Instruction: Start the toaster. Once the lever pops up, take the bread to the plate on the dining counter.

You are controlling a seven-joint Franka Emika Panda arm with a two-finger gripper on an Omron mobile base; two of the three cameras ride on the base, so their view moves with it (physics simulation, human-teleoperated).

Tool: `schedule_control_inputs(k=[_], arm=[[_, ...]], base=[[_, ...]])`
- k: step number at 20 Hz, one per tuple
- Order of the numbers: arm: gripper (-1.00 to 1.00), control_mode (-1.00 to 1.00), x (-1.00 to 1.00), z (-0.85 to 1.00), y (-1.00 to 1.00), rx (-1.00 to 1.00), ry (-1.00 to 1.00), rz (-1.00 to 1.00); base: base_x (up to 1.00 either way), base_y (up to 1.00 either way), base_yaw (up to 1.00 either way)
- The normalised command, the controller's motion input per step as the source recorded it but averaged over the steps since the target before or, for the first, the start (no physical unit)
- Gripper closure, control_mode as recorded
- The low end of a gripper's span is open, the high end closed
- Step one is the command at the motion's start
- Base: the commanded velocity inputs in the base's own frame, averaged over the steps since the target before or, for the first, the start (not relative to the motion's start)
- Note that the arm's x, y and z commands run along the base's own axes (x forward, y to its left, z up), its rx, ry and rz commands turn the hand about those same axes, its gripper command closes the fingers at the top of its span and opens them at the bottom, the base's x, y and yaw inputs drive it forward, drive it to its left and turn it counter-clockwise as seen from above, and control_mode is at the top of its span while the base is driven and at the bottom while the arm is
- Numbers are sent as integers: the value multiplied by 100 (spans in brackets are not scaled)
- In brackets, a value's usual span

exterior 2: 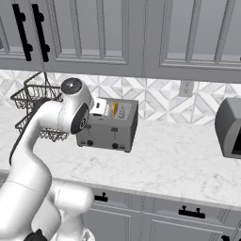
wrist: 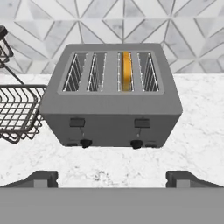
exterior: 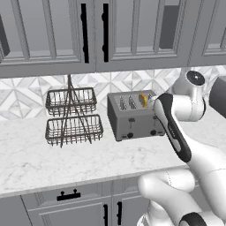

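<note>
Toaster [wrist: 111,98], bread [wrist: 126,71] in third slot from left.
Your gripper [wrist: 111,178] faces its front, jaws wide apart, holding nothing.

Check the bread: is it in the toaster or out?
In. The bread stands on edge in the third slot from the left of the toaster, its golden top edge showing at the slot's mouth.

One toaster [wrist: 111,94] sits on the counter, with four slots in its top, two levers and two knobs on its front. One slice of bread [wrist: 126,71] stands in the third slot from the left. One wire basket rack [exterior: 73,117] with two tiers stands beside it. One grey appliance [exterior 2: 229,127] is off to the right.
</note>
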Motion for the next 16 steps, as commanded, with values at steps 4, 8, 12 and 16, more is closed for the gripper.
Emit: schedule_control_inputs(k=[4, 8, 12, 16], arm=[[-100, -100, 27, -35, -10, 0, -12, 0], [-100, -100, 8, -10, 0, 0, 0, 0], [-100, -100, 4, -6, 0, 0, 0, 0], [-100, -100, 2, -3, 0, 0, 0, 0]], base=[[0, 0, 0], [0, 0, 0], [0, 0, 0], [0, 0, 0]])
